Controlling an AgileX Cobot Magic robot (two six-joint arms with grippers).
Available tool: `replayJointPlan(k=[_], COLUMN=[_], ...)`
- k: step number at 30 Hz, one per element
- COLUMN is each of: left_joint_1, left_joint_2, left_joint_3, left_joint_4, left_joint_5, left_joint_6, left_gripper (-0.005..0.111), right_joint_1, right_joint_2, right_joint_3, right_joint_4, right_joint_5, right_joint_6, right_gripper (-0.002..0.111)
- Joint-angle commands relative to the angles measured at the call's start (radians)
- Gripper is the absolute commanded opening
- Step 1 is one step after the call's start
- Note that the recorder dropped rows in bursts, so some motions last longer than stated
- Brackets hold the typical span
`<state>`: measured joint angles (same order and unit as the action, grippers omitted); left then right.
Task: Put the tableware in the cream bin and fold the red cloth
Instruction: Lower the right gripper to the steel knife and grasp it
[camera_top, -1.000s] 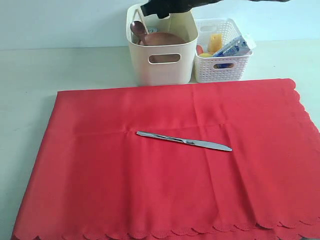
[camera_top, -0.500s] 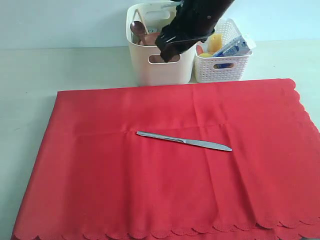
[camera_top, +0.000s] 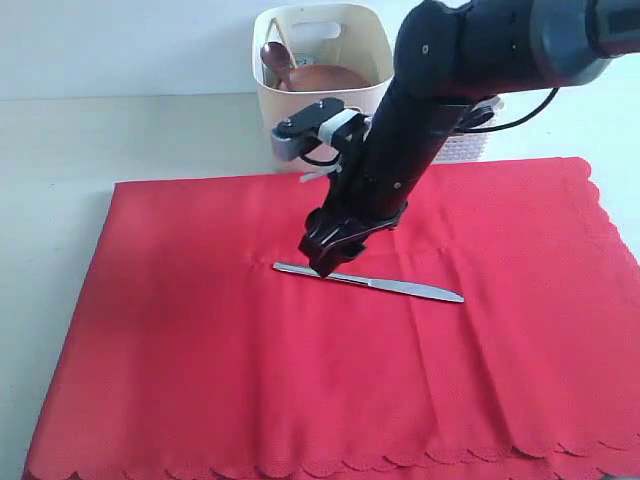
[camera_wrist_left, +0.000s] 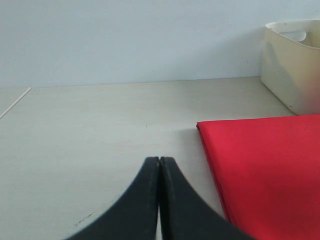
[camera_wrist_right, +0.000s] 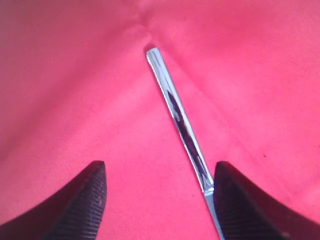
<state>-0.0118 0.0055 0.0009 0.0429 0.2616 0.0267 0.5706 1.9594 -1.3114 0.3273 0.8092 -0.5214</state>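
The left jaws are seen pressed together, with nothing between them, above the bare worktop (camera_wrist_left: 100, 125) just beside a corner of the red cloth (camera_wrist_left: 265, 170). The cloth is spread flat across the worktop, with a scalloped edge at the near side. Behind its far edge the cream bin (camera_top: 375, 70) is stood, and a wooden spoon (camera_top: 274, 57) and a brown plate (camera_top: 330, 76) are held inside it. A knife (camera_top: 400, 288) is laid on the middle of the cloth, well apart from the bin, its length running left to right. The right arm (camera_top: 440, 90) is stretched down from the upper right across the front of the bin, and the right jaws are held low over the left part of the knife. They are spread wide. In the right wrist view the knife (camera_wrist_right: 180, 125) is seen passing between them, nearer one side, and is not pinched. Behind the arm, a white basket (camera_top: 468, 150) is mostly hidden.
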Motion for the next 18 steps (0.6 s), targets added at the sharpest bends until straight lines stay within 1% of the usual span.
replayJointPlan(k=[1,8,13,14,16,18], left_joint_1=[0.001,0.001,0.001,0.001,0.001,0.001], left_joint_2=[-0.006,-0.006,-0.006,-0.006,-0.006,-0.006], left_joint_3=[-0.001,-0.001,-0.001,-0.001,-0.001,-0.001], left_joint_4=[-0.006,-0.006,-0.006,-0.006,-0.006,-0.006], left_joint_5=[-0.002,-0.002,-0.002,-0.002,-0.002,-0.002], left_joint_6=[-0.005,-0.005,-0.005,-0.005,-0.005,-0.005], left_gripper=[0.003,0.003,0.003,0.003,0.003,0.003], right_joint_1=[0.023,0.023,0.023,0.023,0.023,0.023], right_joint_2=[0.037,0.098,0.134,0.141,0.147,0.148], right_joint_3=[0.007,0.007,0.007,0.007,0.007,0.007], right_joint_4=[-0.059,-0.157,-0.182,-0.182,-0.182,-0.184], right_joint_5=[-0.023,-0.046,-0.052,-0.052,-0.057,-0.062], right_joint_6=[-0.005,0.054,0.058,0.058,0.058,0.058], right_gripper=[0.059,0.059,0.059,0.058,0.052,0.04])
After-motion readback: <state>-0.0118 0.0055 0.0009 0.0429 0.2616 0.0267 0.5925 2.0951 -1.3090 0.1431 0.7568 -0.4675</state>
